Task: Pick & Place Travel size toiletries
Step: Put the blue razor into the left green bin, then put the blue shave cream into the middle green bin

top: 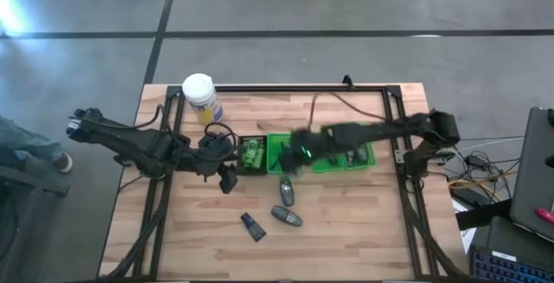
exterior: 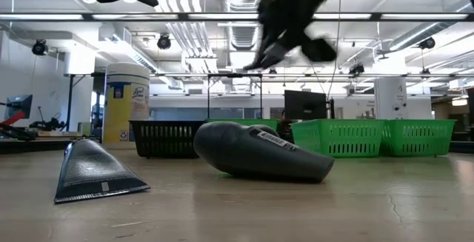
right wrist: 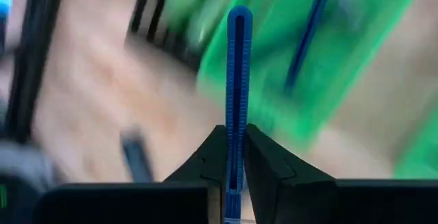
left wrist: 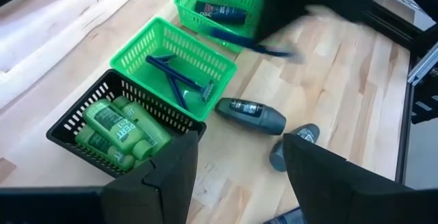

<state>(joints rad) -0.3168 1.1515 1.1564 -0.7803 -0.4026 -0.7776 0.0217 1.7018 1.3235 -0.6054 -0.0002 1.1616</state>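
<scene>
Pinching a blue razor [right wrist: 238, 80], the right claw [right wrist: 237, 157] hovers above the green tray [top: 279, 153].

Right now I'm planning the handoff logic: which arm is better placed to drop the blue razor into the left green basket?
The right. Its pincer is already shut on the blue razor and hangs over the left green basket. The left pincer waits open and empty beside the black basket.

The name Pert on a green bottle can be read.
</scene>
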